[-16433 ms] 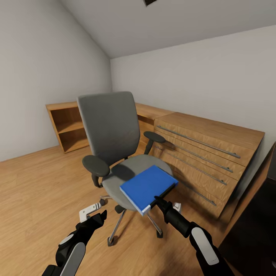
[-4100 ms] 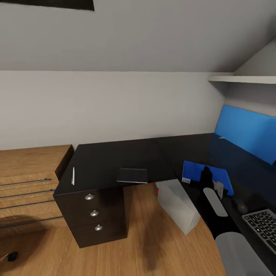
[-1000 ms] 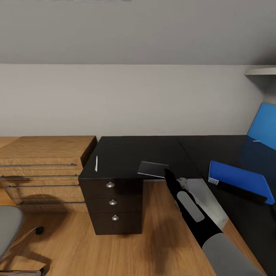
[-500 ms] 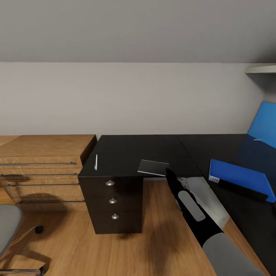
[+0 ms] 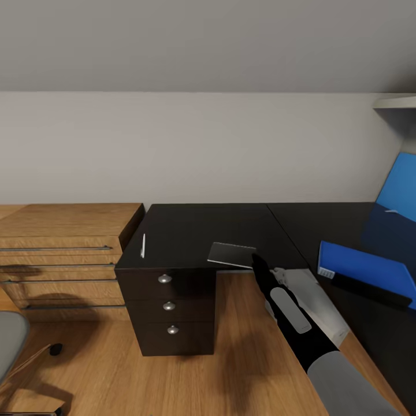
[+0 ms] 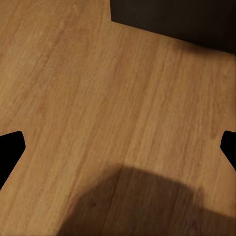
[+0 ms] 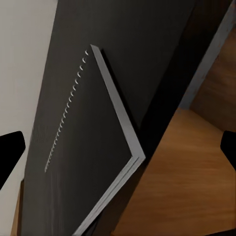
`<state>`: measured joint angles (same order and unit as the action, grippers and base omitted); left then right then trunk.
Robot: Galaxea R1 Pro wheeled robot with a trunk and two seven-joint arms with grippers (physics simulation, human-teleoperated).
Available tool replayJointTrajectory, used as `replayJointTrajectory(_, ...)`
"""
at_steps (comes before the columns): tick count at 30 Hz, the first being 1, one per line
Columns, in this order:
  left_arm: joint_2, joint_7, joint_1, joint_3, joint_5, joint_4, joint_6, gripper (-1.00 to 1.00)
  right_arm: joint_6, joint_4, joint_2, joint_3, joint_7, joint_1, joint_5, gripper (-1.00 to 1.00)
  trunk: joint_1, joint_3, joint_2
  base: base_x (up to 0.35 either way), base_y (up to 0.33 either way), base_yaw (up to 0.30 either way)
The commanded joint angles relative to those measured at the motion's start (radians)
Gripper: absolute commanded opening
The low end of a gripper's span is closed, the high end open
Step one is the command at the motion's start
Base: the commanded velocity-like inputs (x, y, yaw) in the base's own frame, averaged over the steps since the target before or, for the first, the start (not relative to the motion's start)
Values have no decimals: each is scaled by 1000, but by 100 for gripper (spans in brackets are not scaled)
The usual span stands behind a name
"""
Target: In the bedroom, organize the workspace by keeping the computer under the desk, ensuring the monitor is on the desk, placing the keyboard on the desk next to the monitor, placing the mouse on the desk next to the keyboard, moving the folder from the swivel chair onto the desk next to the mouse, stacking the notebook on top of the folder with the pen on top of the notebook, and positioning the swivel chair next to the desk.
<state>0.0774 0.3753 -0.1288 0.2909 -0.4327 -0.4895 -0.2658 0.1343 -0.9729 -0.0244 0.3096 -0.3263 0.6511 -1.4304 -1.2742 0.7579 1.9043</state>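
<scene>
Three drawers w/ round metal knobs front the black drawer block (image 5: pixel 169 306) under the desk (image 5: pixel 231 228). Far left, head view: grey seat edge of the swivel chair (image 5: pixel 10 341) w/ one castor on the wood floor (image 5: pixel 190 381); behind it the light-wood drawer unit (image 5: pixel 63 254) abuts the desk's left end. On the desk top, L to R: pen (image 5: pixel 143 244) near the left edge; notebook (image 5: pixel 231 254) at the front edge, one corner overhanging (right wrist view: spiral-bound, (image 7: pixel 93 147)); folder (image 5: pixel 364 271) lying flat, well apart to the right. Computer (image 5: pixel 312 300) stands below the desk, partly behind the right arm. Right gripper (image 5: pixel 258 266) sits just beside the notebook's right corner, fingers spread wide, nothing held. Left gripper (image 6: pixel 118 147) is spread too, empty, over bare floor near the drawer block.
</scene>
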Motion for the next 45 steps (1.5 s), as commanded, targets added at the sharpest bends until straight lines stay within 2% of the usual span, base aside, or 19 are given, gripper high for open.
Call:
replayJointTrajectory(1,-1,7,-1,9,-10,0,-5,100,8,-1,-2,5,-4,1,-10,100,-4,4,8,0,0,0)
replayJointTrajectory(45,-2,3,-1,8,-9,0,-7,100,1,2,4,11,-16,1,-16,100,-4,4,8,0,0,0)
